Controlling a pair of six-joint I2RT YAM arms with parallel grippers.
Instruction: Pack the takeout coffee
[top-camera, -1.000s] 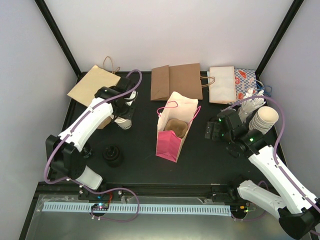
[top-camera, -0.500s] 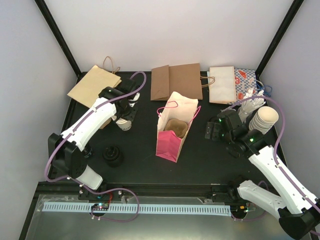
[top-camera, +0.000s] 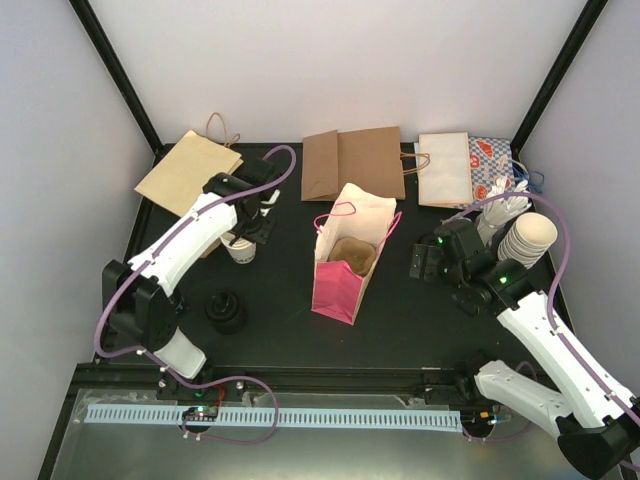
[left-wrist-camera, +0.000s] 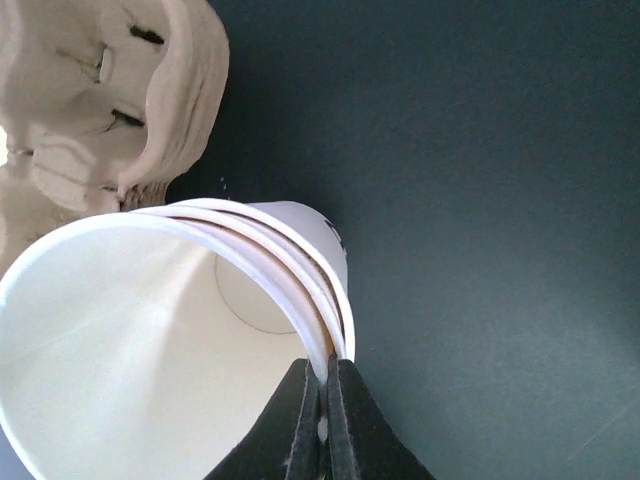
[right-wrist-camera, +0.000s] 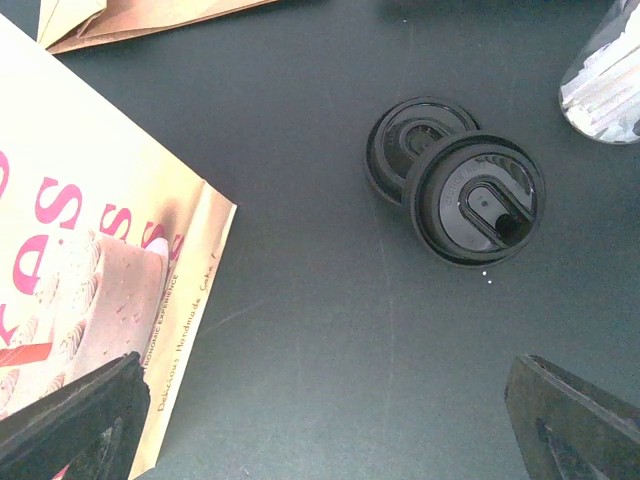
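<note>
The takeout coffee cup (left-wrist-camera: 150, 350) is white with a cream inside and dark print on its side (left-wrist-camera: 330, 235). In the left wrist view it fills the lower left. My left gripper (left-wrist-camera: 325, 405) is shut on its rolled rim, one finger inside and one outside. From above, the cup (top-camera: 238, 250) sits under the left gripper (top-camera: 252, 225) at the left of the black table. A pink and cream paper bag (top-camera: 348, 268) stands open mid-table. My right gripper (right-wrist-camera: 325, 430) hangs open over bare table to the right of the bag (right-wrist-camera: 90, 250).
A pulp cup carrier (left-wrist-camera: 110, 90) lies beside the cup. Two black lids (right-wrist-camera: 455, 180) lie ahead of the right gripper. A black round object (top-camera: 226, 312) sits front left. A stack of cream cups (top-camera: 528, 240) stands at the right. Flat paper bags (top-camera: 352, 163) lie along the back.
The left wrist has turned and shifted a little, and the cup in it has moved slightly to the left. The right arm has not moved.
</note>
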